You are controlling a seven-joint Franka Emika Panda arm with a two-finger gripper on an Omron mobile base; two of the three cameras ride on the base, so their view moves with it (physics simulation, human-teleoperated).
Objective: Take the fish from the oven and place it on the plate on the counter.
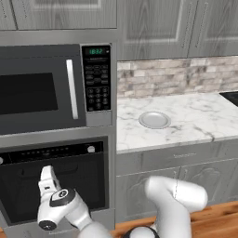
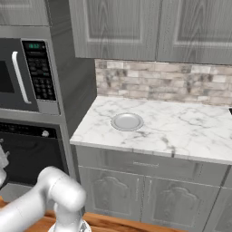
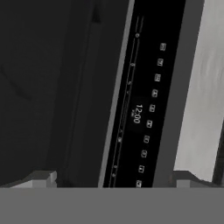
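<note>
Veined marble counter [image 1: 186, 121] bears round rimmed plate [image 1: 154, 120]; hand [image 3: 113, 178] spread before glassy oven [image 1: 56, 181].

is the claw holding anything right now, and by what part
Nothing is held: the claw is open, its tips apart in front of the oven, facing the black control strip.

The oven [image 3: 87, 109] control strip [image 3: 148, 109] displays "12:00".
</note>
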